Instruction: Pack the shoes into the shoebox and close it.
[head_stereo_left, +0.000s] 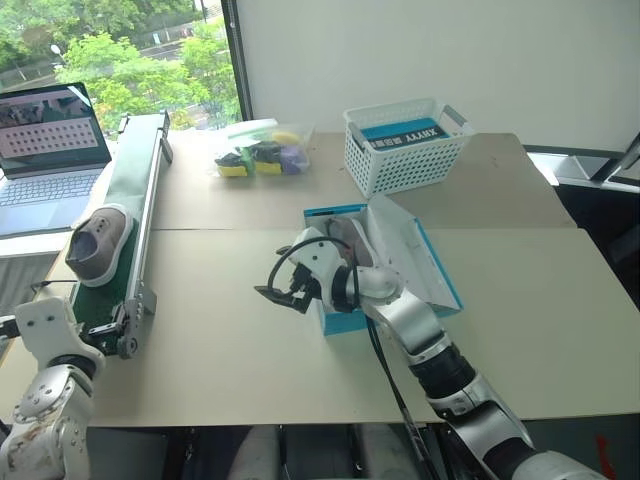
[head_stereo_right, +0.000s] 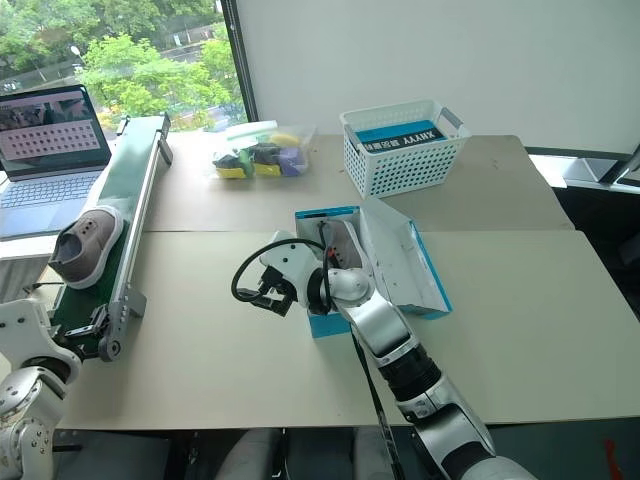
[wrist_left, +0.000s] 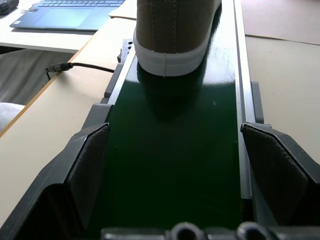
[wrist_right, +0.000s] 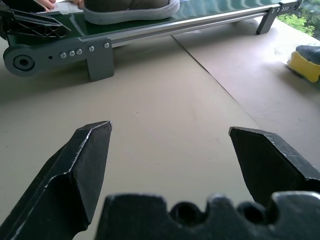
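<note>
Right gripper (wrist_right: 170, 145) found with its black fingers (wrist_right: 82, 167) spread wide and empty, hovering over the beige tabletop (head_stereo_left: 230, 330) just left of the bright blue rectangular cardboard shoebox (head_stereo_left: 345, 320). Box noted open, white inside, hinged lid leaning back to the right; one grey-taupe low sneaker (head_stereo_left: 350, 238) seen lying inside it, partly hidden by the arm.

Left gripper (wrist_left: 175, 165) also found spread wide and empty, its fingers (wrist_left: 87, 165) straddling the near end of the long green conveyor belt with aluminium side rails (head_stereo_left: 135, 210). Second grey-taupe sneaker with white rubber sole (head_stereo_left: 98, 240) observed resting on that belt, a little ahead of the left fingers and not touched by them.

Farther back: white lattice plastic basket (head_stereo_left: 405, 165), clear bag of coloured items (head_stereo_left: 260, 150), open laptop (head_stereo_left: 50, 150) at the far left.
</note>
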